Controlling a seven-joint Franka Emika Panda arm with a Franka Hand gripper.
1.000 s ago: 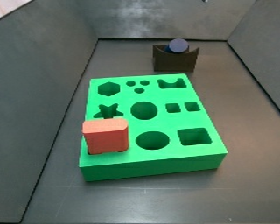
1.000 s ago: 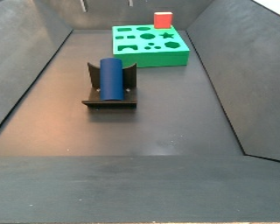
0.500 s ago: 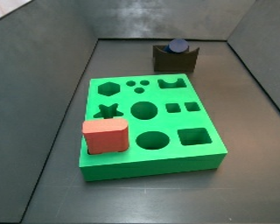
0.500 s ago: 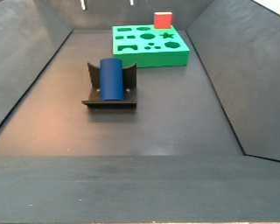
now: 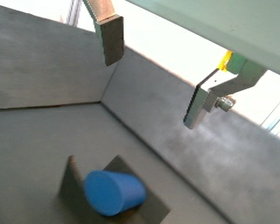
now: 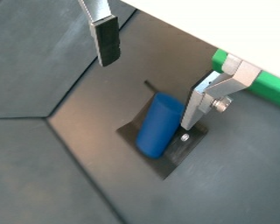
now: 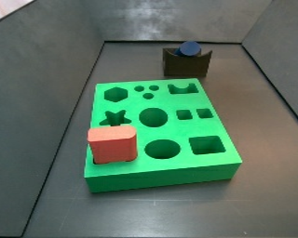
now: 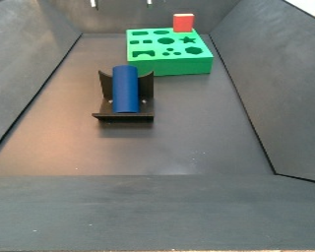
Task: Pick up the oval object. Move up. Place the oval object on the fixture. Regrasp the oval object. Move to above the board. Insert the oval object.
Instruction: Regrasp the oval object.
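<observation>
The oval object [image 7: 189,48] is a blue peg lying in the notch of the dark fixture [image 7: 186,65], beyond the far end of the green board [image 7: 164,177]. In the other side view the oval object [image 8: 126,89] rests along the fixture [image 8: 121,116], with the board [image 8: 173,67] behind it. My gripper [image 5: 156,70] is open and holds nothing. Both wrist views show it hanging well above the oval object [image 5: 112,192] and apart from it. The gripper [image 6: 152,74] has its fingers spread high above the oval object [image 6: 160,127] and the fixture [image 6: 130,133].
A red rounded-square block [image 7: 112,144] stands in a hole at one corner of the board and shows again in the other side view [image 8: 184,22]. Dark sloping walls enclose the floor on all sides. A strip of the board's green edge [image 6: 265,83] shows in a wrist view.
</observation>
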